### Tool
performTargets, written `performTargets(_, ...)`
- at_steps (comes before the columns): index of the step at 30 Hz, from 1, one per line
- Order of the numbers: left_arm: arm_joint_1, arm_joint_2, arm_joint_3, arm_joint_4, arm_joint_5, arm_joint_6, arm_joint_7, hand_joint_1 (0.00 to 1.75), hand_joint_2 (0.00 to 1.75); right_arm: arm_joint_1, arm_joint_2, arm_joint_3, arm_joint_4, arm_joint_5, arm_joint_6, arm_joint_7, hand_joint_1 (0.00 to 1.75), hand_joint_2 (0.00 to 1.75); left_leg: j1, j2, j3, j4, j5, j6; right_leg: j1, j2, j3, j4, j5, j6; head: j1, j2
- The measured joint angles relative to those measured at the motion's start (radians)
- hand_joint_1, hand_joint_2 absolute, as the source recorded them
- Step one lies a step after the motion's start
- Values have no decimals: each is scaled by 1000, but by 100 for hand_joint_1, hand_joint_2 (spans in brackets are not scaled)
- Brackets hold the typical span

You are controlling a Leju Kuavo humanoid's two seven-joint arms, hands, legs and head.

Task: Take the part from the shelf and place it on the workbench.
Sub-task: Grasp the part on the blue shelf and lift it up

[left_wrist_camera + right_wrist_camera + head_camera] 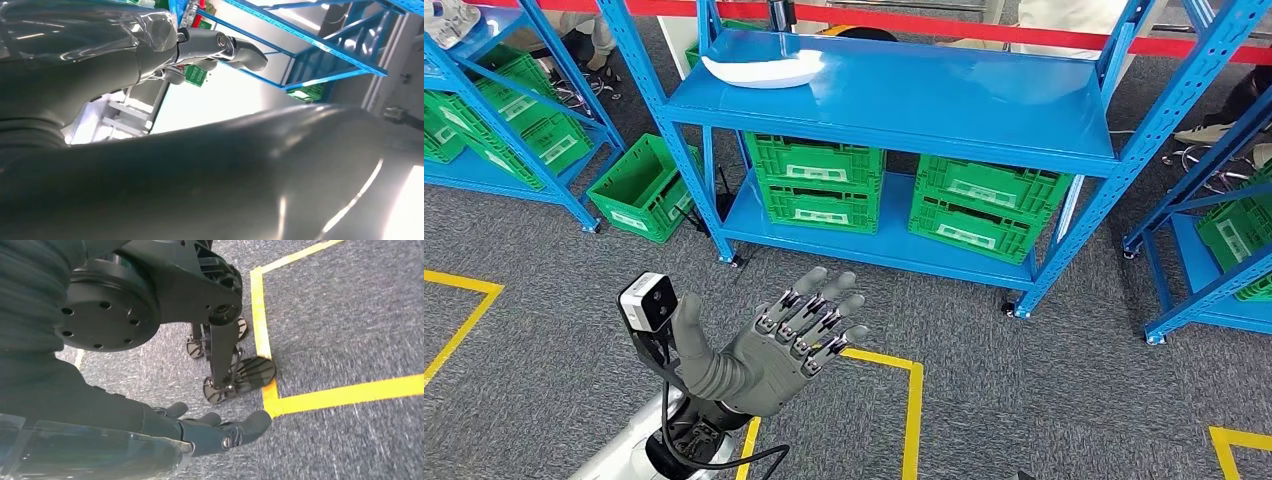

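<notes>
From the head view, the robot's left hand (799, 335) is raised in front of a blue shelf (904, 95), palm up, fingers spread apart and holding nothing; a small white and black camera (647, 301) sits at its wrist. The part (762, 69), a white shallow tray-like piece, lies on the top deck of that shelf toward its left rear corner, well apart from the hand. On the lower deck stand green crates (816, 183) in stacked pairs, each with a white label on its front, but the printing is too small to read. Another green crate (646, 187) sits on the grey carpet by the shelf's left leg, also with an unreadable label. Yellow tape lines (911, 400) mark boxes on the floor, and a red bar (984, 25) runs behind the shelf. At the far left stands a second blue rack (499, 120) with more green bins. From the left wrist view, the left hand (210, 47) fills the near field, its thumb a grey blur across the middle, its fingers stretched out straight against blue shelf beams (320, 45); green crates with white labels show beyond, writing illegible. From the right wrist view, the right hand (215, 430) hangs above the grey carpet, fingers loosely extended and slightly apart with nothing in them, near a corner of yellow floor tape (270, 400).
</notes>
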Motion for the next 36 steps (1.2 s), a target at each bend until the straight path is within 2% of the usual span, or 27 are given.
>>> performTargets(2,0,2,0,-4,1,0,0,0,0,0,-1,0,0,0,0,0,0,175,4,1,-33,71,-43,-9,-2,1,2,-1,0,-12,0,0)
performTargets(4,1,5,0,-6,1,0,0,0,0,0,-1,1,1,0,0,0,0,175,5,2,-101,207,-103,-14,1,1,2,-1,-2,-17,0,0)
performTargets(5,3,6,0,-6,2,0,0,0,0,0,-1,1,2,0,0,0,0,131,5,2,-132,262,-118,-14,4,1,3,-1,-3,-18,-1,0)
performTargets(6,4,8,0,-6,2,0,0,0,0,0,-1,1,2,0,1,0,0,87,5,2,-147,284,-113,-12,6,2,3,-1,-3,-19,-1,0)
performTargets(7,5,9,0,-6,2,0,-1,0,0,0,-1,1,3,0,1,0,0,44,4,2,-143,264,-88,-7,8,3,5,-1,-3,-19,-1,0)
performTargets(8,5,10,0,-7,3,0,-2,0,0,0,-1,1,3,0,1,0,0,0,3,2,-120,208,-50,1,11,5,7,-1,-3,-19,-1,0)
performTargets(10,5,10,0,-11,6,-2,-7,0,0,-1,-1,2,3,1,3,4,0,0,-4,2,-59,71,12,21,14,8,9,-3,-3,-18,0,0)
performTargets(11,5,10,1,-13,5,-4,-12,0,0,-1,-1,4,4,2,4,9,0,0,-9,3,-40,29,25,29,13,8,9,-4,-2,-17,0,0)
performTargets(12,5,11,1,-14,2,-6,-19,0,0,0,-2,5,4,3,6,15,0,0,-14,3,-31,9,27,34,12,8,8,-5,-1,-15,1,0)
performTargets(15,8,11,3,-14,-18,-18,-42,0,0,1,-8,10,6,5,4,29,0,0,-18,5,-22,-15,39,43,14,4,7,-9,1,-4,1,0)
performTargets(16,8,9,3,-14,-23,-23,-50,0,0,1,-12,11,6,5,2,30,0,0,-15,6,-16,-28,48,47,17,2,-1,8,-9,-5,1,0)
performTargets(17,8,8,3,-13,-30,-29,-56,0,0,1,-17,12,6,5,-3,30,0,0,-13,8,-10,-40,55,50,20,1,-19,45,-29,-9,3,0)
performTargets(19,10,7,2,-9,-44,-39,-67,0,0,1,-27,14,7,6,-11,29,0,0,-13,9,-11,-46,60,53,21,0,-75,170,-85,-19,4,0)
performTargets(20,12,7,0,-5,-50,-42,-72,0,0,3,-32,16,8,9,-15,30,0,0,-13,9,-12,-46,60,53,20,0,-99,226,-105,-19,5,0)
performTargets(21,13,8,-1,-1,-56,-44,-78,0,0,5,-36,19,9,13,-17,31,0,0,-14,9,-12,-45,60,52,20,0,-110,252,-111,-14,5,0)
performTargets(22,15,9,-2,4,-60,-45,-84,0,0,6,-39,23,10,19,-18,32,0,0,-14,8,-11,-44,59,51,19,-1,-101,239,-101,-6,5,0)
performTargets(23,17,11,-3,7,-64,-45,-91,0,0,7,-40,27,11,25,-19,34,0,0,-14,7,-10,-42,57,49,18,-1,-74,185,-77,5,5,0)
performTargets(24,18,13,-3,10,-69,-47,-99,0,0,6,-41,31,12,31,-20,35,0,0,-14,6,-10,-38,54,44,16,-3,-36,109,-49,14,5,0)
performTargets(25,19,15,-2,12,-75,-51,-107,0,0,5,-42,35,12,36,-21,36,0,0,-17,5,-12,-31,49,39,16,-3,-2,43,-28,16,5,0)
performTargets(26,20,17,-1,14,-81,-56,-113,0,0,2,-42,39,12,39,-25,38,0,0,-19,5,-16,-24,45,33,16,-4,21,-1,-14,14,5,0)
performTargets(27,22,20,-1,14,-86,-62,-119,0,0,0,-42,43,12,41,-29,41,0,0,-22,4,-19,-19,42,29,17,-3,30,-21,-9,8,4,0)
performTargets(30,26,27,1,15,-97,-79,-125,0,0,-7,-41,54,12,42,-46,52,0,0,-19,4,-26,-9,35,23,14,-2,30,-22,-9,-8,2,0)
performTargets(31,27,29,1,15,-99,-82,-125,0,0,-11,-41,55,11,42,-50,54,0,0,-17,4,-34,9,21,18,11,-2,32,-23,-10,-13,2,0)
performTargets(32,27,30,1,15,-101,-84,-125,0,0,-15,-41,56,11,42,-52,56,0,0,-14,4,-52,48,-3,12,8,-2,34,-24,-10,-19,1,0)
performTargets(34,28,33,1,15,-103,-87,-125,0,0,-22,-42,57,10,42,-53,60,0,0,-8,4,-112,177,-64,0,9,-2,35,-24,-11,-25,0,0)
performTargets(35,29,34,1,15,-103,-87,-125,0,0,-23,-42,57,9,42,-53,62,0,0,-5,4,-144,240,-85,-4,9,-2,36,-24,-12,-25,0,0)
performTargets(36,30,35,1,16,-103,-88,-125,0,0,-24,-42,58,9,42,-53,63,0,0,-3,4,-164,276,-89,-5,10,-2,36,-24,-12,-25,0,0)
